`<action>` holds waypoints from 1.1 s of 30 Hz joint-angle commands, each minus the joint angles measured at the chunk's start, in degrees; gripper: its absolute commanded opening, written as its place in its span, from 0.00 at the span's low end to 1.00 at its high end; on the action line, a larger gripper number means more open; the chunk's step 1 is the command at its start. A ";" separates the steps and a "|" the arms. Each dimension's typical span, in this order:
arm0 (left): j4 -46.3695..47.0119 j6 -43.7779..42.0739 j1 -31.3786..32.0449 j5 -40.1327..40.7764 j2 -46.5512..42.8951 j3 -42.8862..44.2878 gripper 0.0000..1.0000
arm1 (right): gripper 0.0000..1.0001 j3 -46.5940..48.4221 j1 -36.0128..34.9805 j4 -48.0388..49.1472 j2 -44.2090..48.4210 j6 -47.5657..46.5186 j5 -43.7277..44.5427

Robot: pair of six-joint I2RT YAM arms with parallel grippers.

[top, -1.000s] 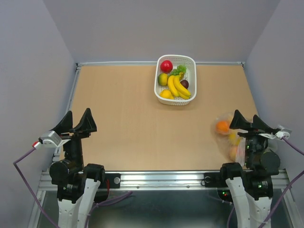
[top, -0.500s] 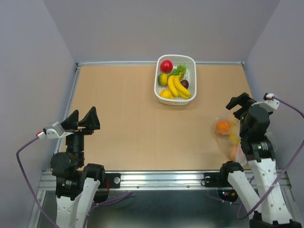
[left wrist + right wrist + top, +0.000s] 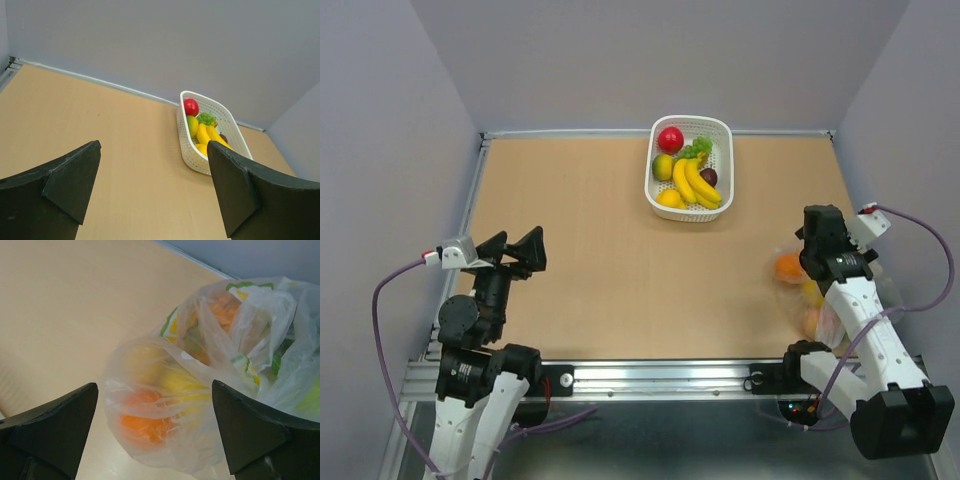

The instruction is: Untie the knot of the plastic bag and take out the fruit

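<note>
The plastic bag (image 3: 810, 295) lies at the table's right edge, clear and crinkly with green-and-yellow prints. Fruit shows through it: an orange one (image 3: 788, 267) and a yellow one (image 3: 812, 291). In the right wrist view the bag (image 3: 215, 365) fills the middle and right of the frame, with the orange fruit (image 3: 145, 425) low and the yellow fruit (image 3: 172, 382) above it. My right gripper (image 3: 154, 385) hangs open just above the bag, a finger on each side, not touching. I cannot make out the knot. My left gripper (image 3: 515, 252) is open over the table's left side, holding nothing.
A white slotted basket (image 3: 649, 172) stands at the back centre with a red apple (image 3: 670, 139), bananas (image 3: 698, 183) and other fruit. The left wrist view shows the same basket (image 3: 192, 155) far ahead. Grey walls close in on both sides, the right one close to the bag.
Both grippers have come down from their earlier poses. The left gripper moved down and right. The right wrist came down and tipped over the bag. Both grippers stayed open.
</note>
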State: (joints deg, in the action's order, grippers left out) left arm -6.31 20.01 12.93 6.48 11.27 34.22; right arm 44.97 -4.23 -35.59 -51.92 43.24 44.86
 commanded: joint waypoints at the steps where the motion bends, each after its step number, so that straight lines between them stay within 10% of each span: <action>1: 1.56 -1.03 1.48 0.90 -0.98 1.64 0.99 | 1.00 -2.78 -0.43 -0.79 -5.02 8.95 3.74; 9: 1.56 -1.55 2.10 1.08 -1.69 1.55 0.99 | 0.97 -6.47 -0.34 0.43 -15.05 13.89 2.43; 16: 1.91 -1.73 2.28 0.47 -0.81 1.47 0.99 | 0.01 -6.91 -0.43 5.62 -14.35 1.60 -6.16; 26: 2.79 -1.64 1.14 -2.35 1.47 0.94 0.98 | 0.00 -9.72 -3.23 7.29 -4.07 -8.70 -32.68; 33: 4.02 -1.47 -0.53 -6.21 3.67 0.50 0.98 | 0.01 -8.07 -27.62 11.23 -8.18 0.94 -34.85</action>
State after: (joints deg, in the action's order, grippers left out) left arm -6.04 19.38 13.02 3.25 13.26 34.22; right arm 36.51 -20.80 -29.45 -58.22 38.61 14.33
